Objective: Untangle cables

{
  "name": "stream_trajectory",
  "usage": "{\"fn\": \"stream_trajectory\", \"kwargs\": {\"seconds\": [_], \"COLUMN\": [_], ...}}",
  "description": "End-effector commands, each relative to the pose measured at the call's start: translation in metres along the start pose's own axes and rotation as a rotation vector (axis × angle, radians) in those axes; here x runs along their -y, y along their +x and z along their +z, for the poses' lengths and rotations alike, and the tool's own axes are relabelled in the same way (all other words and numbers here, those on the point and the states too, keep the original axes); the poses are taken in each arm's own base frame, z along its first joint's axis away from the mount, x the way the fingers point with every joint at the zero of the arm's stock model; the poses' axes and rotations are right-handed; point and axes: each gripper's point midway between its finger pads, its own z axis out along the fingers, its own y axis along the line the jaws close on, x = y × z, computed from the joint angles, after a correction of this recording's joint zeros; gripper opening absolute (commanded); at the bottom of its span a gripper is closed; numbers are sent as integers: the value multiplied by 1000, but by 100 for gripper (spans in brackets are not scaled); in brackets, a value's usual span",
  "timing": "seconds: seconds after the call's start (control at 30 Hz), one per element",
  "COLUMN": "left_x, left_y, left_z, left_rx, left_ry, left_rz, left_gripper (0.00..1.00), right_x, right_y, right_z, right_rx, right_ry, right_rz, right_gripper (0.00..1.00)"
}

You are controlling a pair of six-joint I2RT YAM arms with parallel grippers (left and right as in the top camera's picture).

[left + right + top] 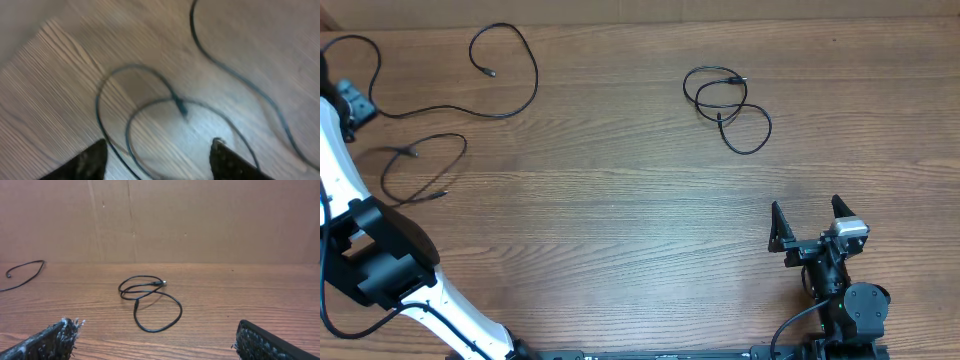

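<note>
Three black cables lie on the wooden table. A long cable (510, 105) runs from the far left corner into a big loop. A shorter looped cable (420, 160) lies below it. A small coiled cable (725, 100) lies apart at the centre right and also shows in the right wrist view (150, 300). My left gripper (356, 104) hovers at the far left over the long cable. In the blurred left wrist view it (160, 152) is open and empty above cable loops and a plug (180, 107). My right gripper (810, 218) is open and empty at the front right, well short of the coil.
A brown cardboard wall (200, 220) stands behind the table's far edge. The left arm's white body (380, 260) stretches along the left side of the table. The end of another cable (25, 272) shows at the left of the right wrist view.
</note>
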Motion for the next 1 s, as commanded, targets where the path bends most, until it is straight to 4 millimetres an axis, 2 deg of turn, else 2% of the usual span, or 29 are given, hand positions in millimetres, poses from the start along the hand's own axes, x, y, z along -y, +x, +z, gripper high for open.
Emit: {"fn": "stream_trajectory", "kwargs": {"seconds": [0.0,0.13,0.23,0.27,0.37,0.43,0.53,0.63,0.7,0.8,0.83,0.87,0.97], "left_x": [9,18,35,44,69,86,100,118,142,189,207,224,276], "left_y": [39,62,77,81,91,90,89,98,107,136,148,158,188], "left_z": [22,17,3,-4,-36,-66,-99,-130,-146,-168,-174,-178,-187], "left_rx": [-141,-238,-316,-346,-423,-446,-455,-464,-453,-463,-462,-453,-387], "left_ry": [38,103,216,269,451,579,643,659,689,743,760,770,795], "left_rz": [32,33,20,11,26,27,40,110,183,319,373,424,578], "left_gripper": [67,59,60,63,66,66,68,72,78,85,89,100,100], "right_x": [2,2,2,2,2,2,2,2,2,2,2,2,2], "right_y": [2,2,2,2,2,2,2,2,2,2,2,2,2], "right_z": [0,0,0,0,0,0,0,0,0,0,0,0,0], "right_rx": [2,2,2,2,2,2,2,2,2,2,2,2,2], "right_ry": [11,11,11,11,11,11,11,11,11,11,11,11,11], "right_rz": [-5,-5,-5,-5,-5,-5,-5,-5,-5,-5,-5,-5,-5], "right_gripper": [100,100,100,100,100,100,100,100,100,100,100,100,100]}}
